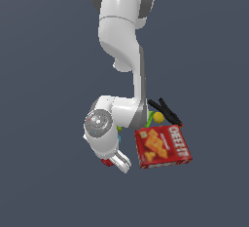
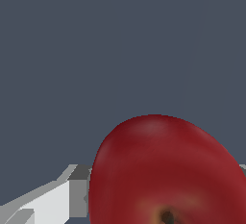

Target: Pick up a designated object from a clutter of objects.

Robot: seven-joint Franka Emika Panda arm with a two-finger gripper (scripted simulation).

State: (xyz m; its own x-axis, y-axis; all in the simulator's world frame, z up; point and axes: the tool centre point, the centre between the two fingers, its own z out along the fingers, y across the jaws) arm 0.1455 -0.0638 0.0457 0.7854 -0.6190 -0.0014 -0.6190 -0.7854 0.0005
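While the arm bends low in the exterior view, its tool sits just beside the Cheez-It box, on the side toward that view's left. A sliver of the red fruit shows at the tool, mostly hidden by the arm. Behind the box lie a yellow ball, a black tool-shaped item and a green piece (too hidden to name further). The surface is plain dark grey.

From the wrist view, the fruit fills the near field, its dark dimple facing the camera. One pale finger shows against its side; the other is mostly out of frame. The tool seems to be around the fruit, but I cannot tell whether it has closed on it.

My worry is grip: a round, smooth fruit could roll or squirt out if pinched off-centre. Any sideways swing toward the box could also knock it.
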